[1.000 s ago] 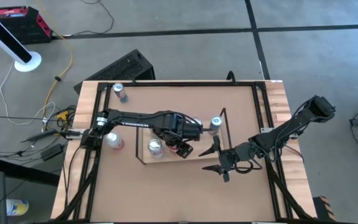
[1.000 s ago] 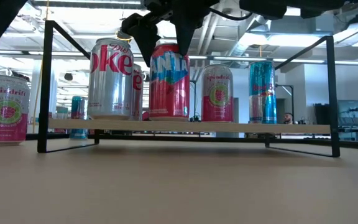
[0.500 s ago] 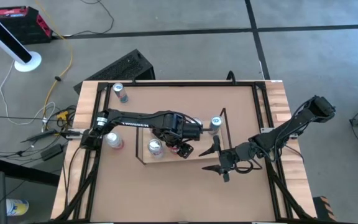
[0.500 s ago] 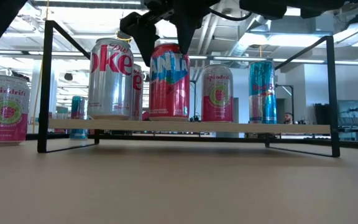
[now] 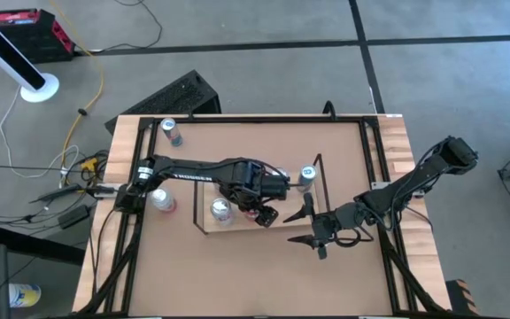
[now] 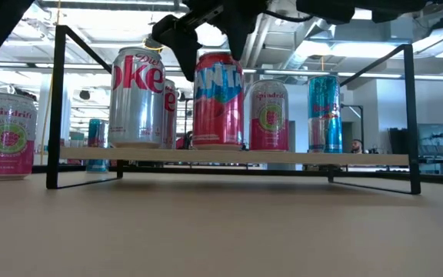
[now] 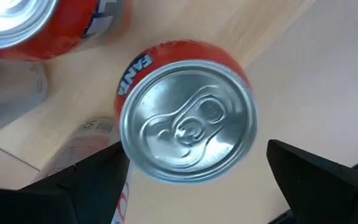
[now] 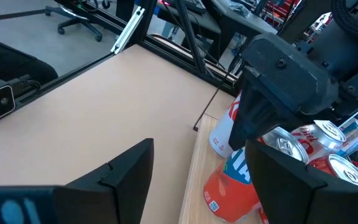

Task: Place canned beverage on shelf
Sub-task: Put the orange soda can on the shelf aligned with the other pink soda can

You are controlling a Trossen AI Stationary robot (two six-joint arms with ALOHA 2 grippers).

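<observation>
The shelf (image 6: 244, 158), a light-wood board with black wire ends, carries a Diet Coke can (image 6: 137, 96), a red Fanta can (image 6: 218, 100), a pink Spindrift can (image 6: 269, 115) and a blue can (image 6: 324, 111), all upright on their bases. My left gripper (image 7: 196, 146) hangs open over the Fanta can (image 7: 188, 127), pointing down, one finger on each side of its top. My right gripper (image 5: 311, 225) waits open and level beside the shelf's right end, with nothing in it. My left gripper has one finger (image 6: 181, 54) close against the Fanta can's upper rim (image 6: 198, 60) on the Diet Coke side. I cannot tell whether it touches. The other finger (image 7: 316, 180) stands apart from the can. The can stands upright on the shelf board.
Another Spindrift can (image 6: 4, 135) stands on the table left of the shelf, and a teal can (image 5: 170, 131) stands at the far left corner. Black rails (image 5: 372, 159) run along the table's sides. Bare tabletop (image 5: 237, 275) lies in front of the shelf.
The Fanta can has slid a little along the shelf board, away from the Diet Coke can and toward the Spindrift can, staying upright. My left gripper has turned slightly above it and stayed open.
</observation>
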